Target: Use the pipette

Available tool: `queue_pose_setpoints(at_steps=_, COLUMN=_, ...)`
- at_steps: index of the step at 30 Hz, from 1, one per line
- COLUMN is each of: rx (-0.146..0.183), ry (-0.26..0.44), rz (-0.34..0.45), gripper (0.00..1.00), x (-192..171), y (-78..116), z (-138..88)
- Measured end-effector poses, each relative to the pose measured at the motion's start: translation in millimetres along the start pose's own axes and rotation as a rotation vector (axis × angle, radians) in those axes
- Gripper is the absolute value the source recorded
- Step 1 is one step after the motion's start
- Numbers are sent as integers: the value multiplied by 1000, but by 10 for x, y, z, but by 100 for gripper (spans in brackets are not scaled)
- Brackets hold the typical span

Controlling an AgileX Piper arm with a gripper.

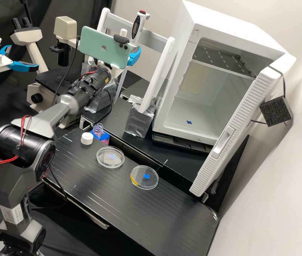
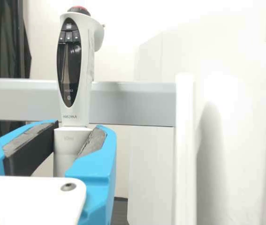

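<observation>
In the high view the gripper (image 1: 134, 56) is at the rack, partly behind the phone mounted on the arm, with a blue finger showing. The light grey pipette (image 1: 136, 26) rises upright above it, red button on top, in front of the rack's crossbar. In the wrist view the gripper (image 2: 79, 131) is shut on the lower body of the pipette (image 2: 76, 115), a pad against each side. The pipette's dark oval display faces the camera and its hook stands above the crossbar. Its lower end is hidden by the fingers and gripper body.
The rack (image 1: 160, 74) stands beside an open white incubator (image 1: 190, 110). On the bench (image 1: 97, 192) are two petri dishes (image 1: 110, 157) (image 1: 144, 177), a white cap (image 1: 86, 138) and a small clear bottle (image 1: 98, 129). A microscope (image 1: 39, 97) stands behind the arm.
</observation>
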Motion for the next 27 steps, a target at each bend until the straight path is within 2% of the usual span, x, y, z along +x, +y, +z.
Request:
queue_pose_setpoints(at_steps=6, rx=15, ry=2, rz=4, gripper=0, x=-210, y=-21, z=62)
queue_pose_setpoints(at_steps=13, rx=14, ry=-14, rz=19, gripper=0, x=-461, y=-35, z=171)
queue_pose_setpoints(at_steps=18, rx=70, ry=-18, rz=46, gripper=0, x=-638, y=-43, z=245)
queue_pose_setpoints(at_steps=20, rx=81, ry=-22, rz=49, gripper=0, x=-683, y=-53, z=264)
queue_pose_setpoints(at_steps=25, rx=132, ry=-20, rz=47, gripper=0, x=-785, y=-138, z=250)
queue_pose_setpoints(at_steps=27, rx=135, ry=-11, rz=47, gripper=0, x=-819, y=-190, z=233)
